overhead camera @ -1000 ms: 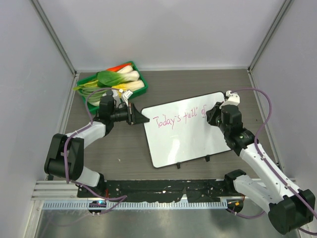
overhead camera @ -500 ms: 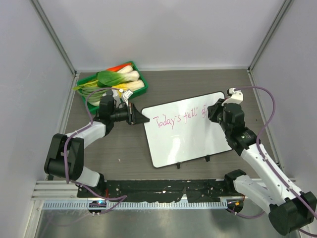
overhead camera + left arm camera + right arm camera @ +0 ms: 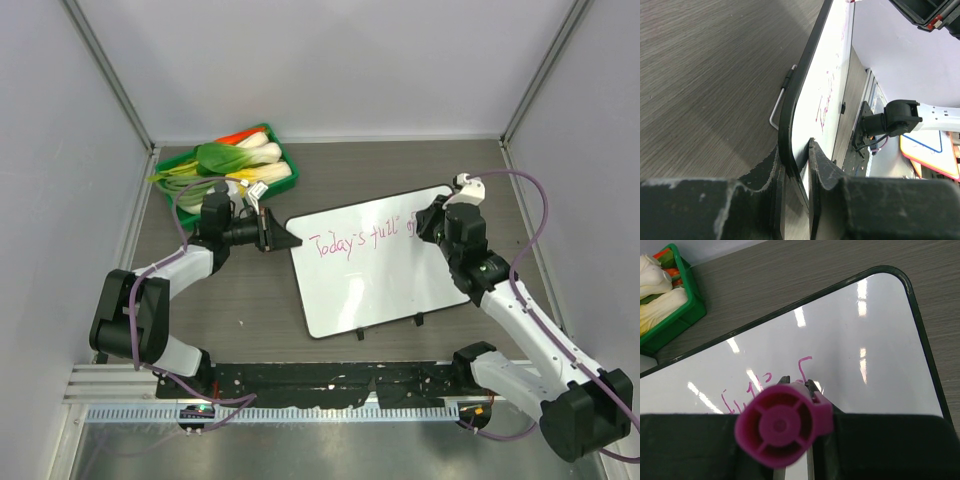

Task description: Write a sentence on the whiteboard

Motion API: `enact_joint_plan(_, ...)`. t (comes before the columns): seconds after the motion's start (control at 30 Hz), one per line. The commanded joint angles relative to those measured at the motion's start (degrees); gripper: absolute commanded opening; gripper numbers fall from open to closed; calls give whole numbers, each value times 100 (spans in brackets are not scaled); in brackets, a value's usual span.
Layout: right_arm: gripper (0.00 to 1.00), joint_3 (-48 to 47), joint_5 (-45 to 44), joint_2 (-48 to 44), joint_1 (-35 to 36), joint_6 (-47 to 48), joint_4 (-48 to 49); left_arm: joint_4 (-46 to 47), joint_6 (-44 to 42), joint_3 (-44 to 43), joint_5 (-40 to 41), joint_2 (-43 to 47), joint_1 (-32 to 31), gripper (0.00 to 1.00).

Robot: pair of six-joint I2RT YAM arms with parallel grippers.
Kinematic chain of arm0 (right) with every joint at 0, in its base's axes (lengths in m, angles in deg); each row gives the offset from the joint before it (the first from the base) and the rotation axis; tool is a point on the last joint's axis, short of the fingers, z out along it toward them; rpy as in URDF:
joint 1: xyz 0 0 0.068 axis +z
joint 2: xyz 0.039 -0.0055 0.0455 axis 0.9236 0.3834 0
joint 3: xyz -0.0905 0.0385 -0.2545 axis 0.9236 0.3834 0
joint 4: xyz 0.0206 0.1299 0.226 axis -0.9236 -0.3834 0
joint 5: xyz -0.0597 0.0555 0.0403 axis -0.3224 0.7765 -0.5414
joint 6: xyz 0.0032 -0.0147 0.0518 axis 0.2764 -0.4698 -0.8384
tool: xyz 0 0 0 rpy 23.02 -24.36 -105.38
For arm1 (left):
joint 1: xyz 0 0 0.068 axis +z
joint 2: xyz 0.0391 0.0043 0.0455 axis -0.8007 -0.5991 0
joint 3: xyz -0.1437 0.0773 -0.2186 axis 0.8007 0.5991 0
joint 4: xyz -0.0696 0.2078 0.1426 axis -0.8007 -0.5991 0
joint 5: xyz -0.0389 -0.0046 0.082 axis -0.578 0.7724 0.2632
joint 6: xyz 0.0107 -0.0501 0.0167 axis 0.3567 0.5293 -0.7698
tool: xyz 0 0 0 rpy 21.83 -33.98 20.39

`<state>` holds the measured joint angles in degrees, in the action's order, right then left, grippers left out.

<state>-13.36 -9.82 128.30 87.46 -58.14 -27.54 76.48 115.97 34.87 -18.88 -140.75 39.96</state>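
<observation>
The whiteboard (image 3: 375, 285) lies tilted on the table's middle. Pink handwriting on it (image 3: 360, 238) reads "Today's full of" along its far edge. My left gripper (image 3: 285, 240) is shut on the board's left corner; in the left wrist view its jaws (image 3: 797, 160) pinch the black rim (image 3: 805, 85). My right gripper (image 3: 425, 225) is shut on a magenta marker (image 3: 782, 427), seen end-on with its tip down on the board (image 3: 880, 340) beside the last pink stroke (image 3: 805, 365). The marker's tip is hidden.
A green tray (image 3: 170, 165) of vegetables stands at the back left, just behind the left arm; its corner shows in the right wrist view (image 3: 670, 315). The board's two black feet (image 3: 360, 335) point toward the arm bases. Grey walls enclose the table.
The right gripper has shifted slightly toward the board's far edge with the marker, and the last pink letters have grown. The left gripper and board have not moved.
</observation>
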Motion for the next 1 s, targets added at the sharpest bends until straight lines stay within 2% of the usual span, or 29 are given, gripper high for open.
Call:
enact_joint_plan(0.0,1,-236,-186,111,-24,34,263,-349,-906,69,409,-86,-206,0)
enact_joint_plan(0.63,1,-254,-723,111,-111,70,8,-358,-906,61,400,-85,-215,0)
enact_joint_plan(0.77,1,-236,-513,-135,-103,26,96,-349,-897,52,391,-94,-215,0)
enact_joint_plan(0.97,1,-17,-64,-1013,-103,-18,351,-323,-879,52,374,-94,-215,0)
